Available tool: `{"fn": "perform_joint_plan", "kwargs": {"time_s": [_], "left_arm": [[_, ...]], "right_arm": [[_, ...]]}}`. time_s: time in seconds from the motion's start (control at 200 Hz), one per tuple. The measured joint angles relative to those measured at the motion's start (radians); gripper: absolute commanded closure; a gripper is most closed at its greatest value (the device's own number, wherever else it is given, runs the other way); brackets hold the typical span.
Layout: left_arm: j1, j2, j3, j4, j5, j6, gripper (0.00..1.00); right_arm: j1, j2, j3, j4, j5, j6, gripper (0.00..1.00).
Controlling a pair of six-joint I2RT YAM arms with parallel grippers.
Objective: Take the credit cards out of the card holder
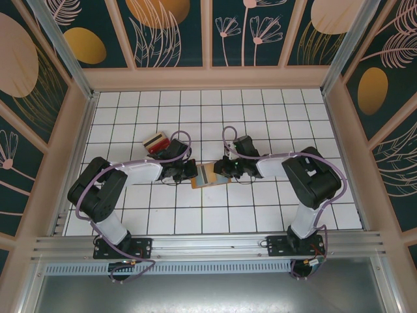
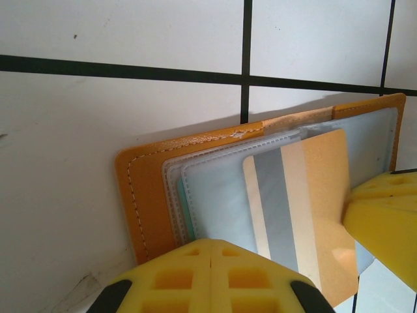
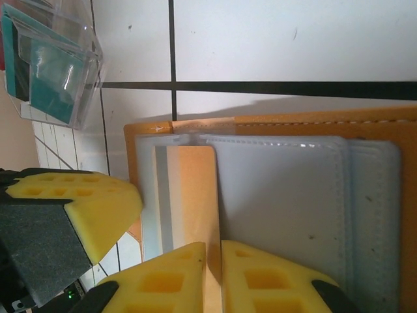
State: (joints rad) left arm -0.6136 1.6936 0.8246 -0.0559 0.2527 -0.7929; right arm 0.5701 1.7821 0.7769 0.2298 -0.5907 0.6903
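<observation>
Two grippers meet at open card holder [image 1: 210,176], mid tiled table [image 1: 260,104] | left gripper [image 2: 212,246]: jaws closed, over holder's left edge | right gripper [image 3: 215,251]: narrow slit at protruding tan card [image 2: 306,195], grip unclear

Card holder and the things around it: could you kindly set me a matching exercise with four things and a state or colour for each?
1. card holder
2. credit card
3. clear box
4. left gripper

A. shut
B. tan with a grey stripe
C. holds teal cards
D. lying open on the tiles

Pairs: 1-D, 2-B, 3-C, 4-A.
</observation>
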Motion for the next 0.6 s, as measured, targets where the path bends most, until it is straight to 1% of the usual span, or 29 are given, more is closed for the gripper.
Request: {"fn": "perform_joint_plan", "kwargs": {"time_s": [0.205,0.42,0.47,0.496,0.601], "left_arm": [[0.0,0.0,0.0,0.0,0.0,0.004,0.96],[0.0,0.0,0.003,-0.004,0.0,0.008,0.95],[0.0,0.0,0.006,-0.008,0.0,0.008,0.88],[0.0,0.0,0.008,-0.009,0.0,0.008,0.82],[0.0,-0.001,0.018,-0.011,0.0,0.001,0.72]], "right_arm": [[-0.013,-0.008,-0.003,-0.01,0.007,-0.011,1.0],[-0.093,-0.084,-0.025,-0.056,0.018,-0.052,1.0],[-0.105,-0.104,-0.027,-0.062,0.018,-0.06,1.0],[-0.109,-0.114,-0.027,-0.066,0.018,-0.063,1.0],[-0.114,-0.159,-0.027,-0.073,0.017,-0.076,1.0]]}}
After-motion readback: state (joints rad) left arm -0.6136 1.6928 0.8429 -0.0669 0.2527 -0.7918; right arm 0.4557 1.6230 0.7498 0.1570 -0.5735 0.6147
